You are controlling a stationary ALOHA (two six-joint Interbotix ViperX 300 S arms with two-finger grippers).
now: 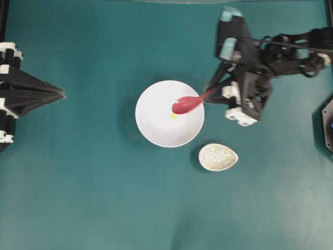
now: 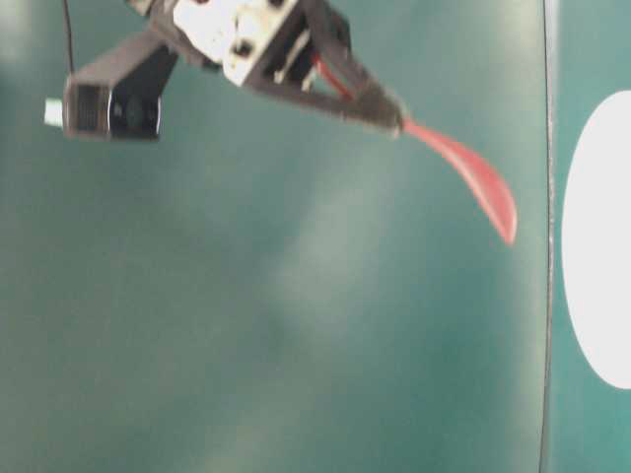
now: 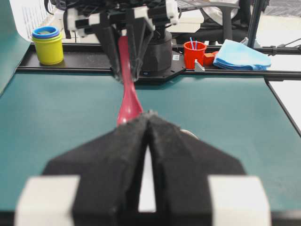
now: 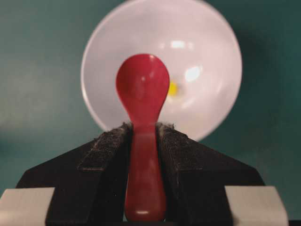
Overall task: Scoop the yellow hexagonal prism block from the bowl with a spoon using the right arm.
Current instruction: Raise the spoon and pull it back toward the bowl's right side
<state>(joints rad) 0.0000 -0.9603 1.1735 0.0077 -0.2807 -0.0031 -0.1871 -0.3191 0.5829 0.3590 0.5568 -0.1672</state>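
The right arm's fingers (image 4: 145, 141) clamp the handle of the spoon (image 1: 187, 104), its scoop hanging over the bowl (image 1: 156, 130) beside the yellow hexagonal prism block (image 1: 174, 116) — lying at about the bowl's centre — so pickup looks done, scooping remains, while the left fingers (image 3: 148, 141) sit pressed together.

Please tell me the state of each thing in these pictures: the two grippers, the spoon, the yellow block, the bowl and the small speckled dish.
right gripper: shut on the spoon's handle.
spoon: held, scoop empty, over the bowl.
yellow block: lying in the bowl, beside the scoop, not scooped yet.
bowl: upright on the table, holding only the block.
left gripper: shut, holding nothing, away from the bowl.
speckled dish: empty, beside the bowl.
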